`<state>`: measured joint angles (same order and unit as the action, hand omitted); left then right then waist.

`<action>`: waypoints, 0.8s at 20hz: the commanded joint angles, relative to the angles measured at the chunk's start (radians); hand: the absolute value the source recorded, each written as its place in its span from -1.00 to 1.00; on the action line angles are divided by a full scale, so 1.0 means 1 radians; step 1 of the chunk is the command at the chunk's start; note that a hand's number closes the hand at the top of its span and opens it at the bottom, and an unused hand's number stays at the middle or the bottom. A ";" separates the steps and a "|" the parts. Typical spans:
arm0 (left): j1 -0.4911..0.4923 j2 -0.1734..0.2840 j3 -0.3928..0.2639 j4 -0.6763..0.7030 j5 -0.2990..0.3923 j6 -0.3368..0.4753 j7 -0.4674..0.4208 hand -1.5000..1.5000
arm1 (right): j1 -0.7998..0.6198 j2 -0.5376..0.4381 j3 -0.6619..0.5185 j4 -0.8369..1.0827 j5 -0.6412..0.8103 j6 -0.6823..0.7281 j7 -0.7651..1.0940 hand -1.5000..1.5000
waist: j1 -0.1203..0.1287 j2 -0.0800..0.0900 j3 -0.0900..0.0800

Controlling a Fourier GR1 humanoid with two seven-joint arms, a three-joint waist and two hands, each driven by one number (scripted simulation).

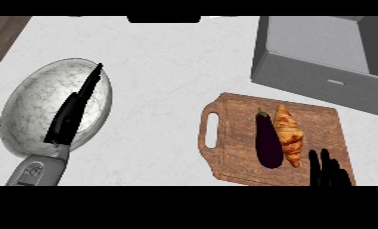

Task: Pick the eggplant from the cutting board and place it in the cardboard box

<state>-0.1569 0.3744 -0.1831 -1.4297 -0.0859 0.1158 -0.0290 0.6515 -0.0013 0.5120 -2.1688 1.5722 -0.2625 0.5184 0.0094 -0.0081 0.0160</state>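
We note the eggplant (269, 140) lying on the board (236, 163), lengthwise from 12 to 6 o'clock, stem end at 12. A croissant (289, 134) lies along its 3 o'clock side, touching or nearly so; we cannot tell which.

Handling, as we judge it: the eggplant looks glossy, so likely slippery, fairly stiff and light enough for one hand. The bulb end at 6 o'clock is thickest; we would grasp across the middle, thumb on the free 9 o'clock side. The croissant crowds the other side, so fingers there may nudge it.

Right hand (327, 170): only fingers show, at 5 o'clock of the eggplant over the board's lower corner, straight and slightly spread, holding nothing. Left hand (71, 110) lies extended over a marbled plate (29, 108) at 9 o'clock of the view, fingers straight and pressed together, empty.

The box (310, 58) stands at 1 o'clock of the board, near it, open at the top, grey-walled. The counter (170, 73) is pale and speckled, and the path from board to box looks unobstructed.
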 commanded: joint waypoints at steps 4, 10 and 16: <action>-0.003 -0.010 0.024 0.099 -0.011 -0.015 0.009 0.00 | -0.232 0.001 -0.018 0.104 -0.003 0.170 0.126 -1.00 | -0.005 0.013 -0.017; 0.056 -0.031 0.028 0.055 -0.021 -0.014 0.000 0.00 | -0.335 0.001 -0.074 0.167 -0.086 0.205 0.147 -1.00 | -0.005 0.010 -0.016; 0.041 0.002 0.088 0.099 -0.005 -0.072 -0.039 0.00 | -0.455 0.001 -0.132 0.316 -0.088 0.152 0.171 -1.00 | -0.007 0.011 -0.016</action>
<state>-0.1265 0.3649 -0.1325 -1.4190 -0.1093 0.0792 -0.0208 0.2904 -0.0021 0.4428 -1.9376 1.5175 -0.1059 0.6912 0.0037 -0.0107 0.0164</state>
